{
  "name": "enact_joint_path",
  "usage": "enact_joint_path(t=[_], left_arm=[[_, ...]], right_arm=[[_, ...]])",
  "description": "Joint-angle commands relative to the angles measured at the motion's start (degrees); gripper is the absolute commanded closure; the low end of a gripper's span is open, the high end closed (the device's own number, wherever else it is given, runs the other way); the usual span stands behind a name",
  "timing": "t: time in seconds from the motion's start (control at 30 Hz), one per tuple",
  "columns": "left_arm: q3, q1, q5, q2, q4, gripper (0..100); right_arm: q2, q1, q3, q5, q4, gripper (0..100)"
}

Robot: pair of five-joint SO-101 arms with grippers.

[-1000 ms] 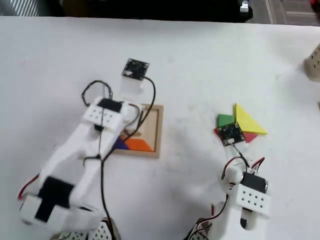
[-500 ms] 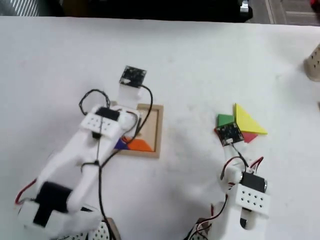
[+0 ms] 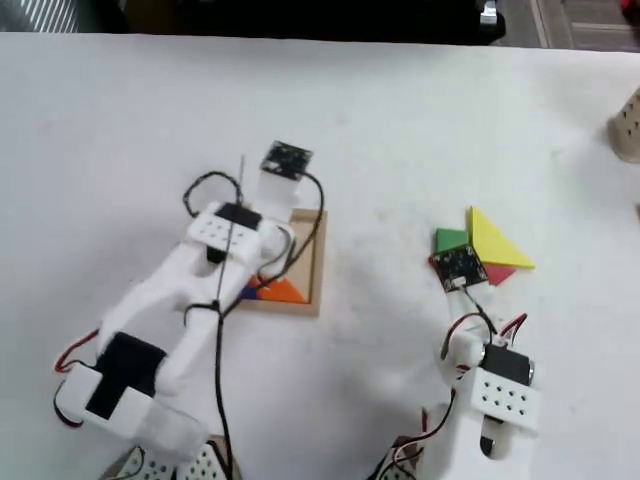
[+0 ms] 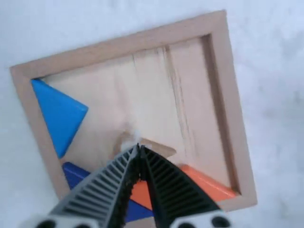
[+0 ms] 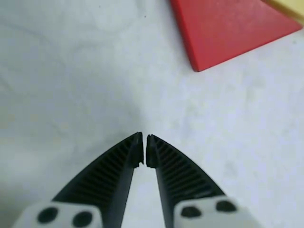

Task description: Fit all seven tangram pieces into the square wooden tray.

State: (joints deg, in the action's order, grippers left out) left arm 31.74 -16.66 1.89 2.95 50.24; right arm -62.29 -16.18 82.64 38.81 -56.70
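The square wooden tray [image 4: 227, 85] lies under my left gripper [image 4: 139, 150], which is shut with nothing in it, its tips low over the tray floor. Inside the tray are a light blue triangle [image 4: 59, 116], a dark blue piece [image 4: 75, 174] and an orange piece [image 4: 202, 184]. From above, my left arm [image 3: 230, 235] covers most of the tray [image 3: 318, 262]. To the right lie a yellow triangle [image 3: 492, 238], a green square [image 3: 450, 240] and a red piece [image 3: 500, 274]. My right gripper [image 5: 144, 145] is shut on nothing, just short of the red piece [image 5: 223, 28].
A pale perforated cup-like object [image 3: 627, 125] stands at the table's right edge. The white table has open room between the tray and the loose pieces and along its far side. The right arm's base [image 3: 500, 395] sits near the front edge.
My left arm has swung a little to the right over the tray. The right arm and the loose pieces have not moved.
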Motion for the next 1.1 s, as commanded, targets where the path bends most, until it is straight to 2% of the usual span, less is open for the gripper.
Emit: enact_joint_path(t=[0.0,0.17,0.3,0.47,0.6,0.73,1.07], left_arm=[[-2.46,-2.51,-0.44,-0.13,0.62,98],[-2.73,-1.89,-0.44,-0.48,0.53,98],[-1.76,-1.80,-0.44,-5.76,1.23,98],[2.11,2.15,-0.18,-12.62,0.44,98],[2.64,4.79,0.09,-9.27,-2.46,98],[2.11,4.09,0.09,-2.24,-3.78,98],[-1.85,0.04,0.00,2.59,2.37,98]], right_arm=[[-0.92,0.75,-0.26,0.88,-0.13,98.1],[-0.92,0.75,-0.26,0.88,-0.13,98.1],[-0.92,0.75,-0.26,0.88,-0.13,98.1],[-0.92,0.84,-0.26,0.88,-0.04,98.1],[-0.92,0.84,-0.26,0.88,-0.04,98.0],[-0.92,0.84,-0.26,0.88,-0.04,98.0],[-0.92,0.84,-0.26,0.88,0.04,97.9]])
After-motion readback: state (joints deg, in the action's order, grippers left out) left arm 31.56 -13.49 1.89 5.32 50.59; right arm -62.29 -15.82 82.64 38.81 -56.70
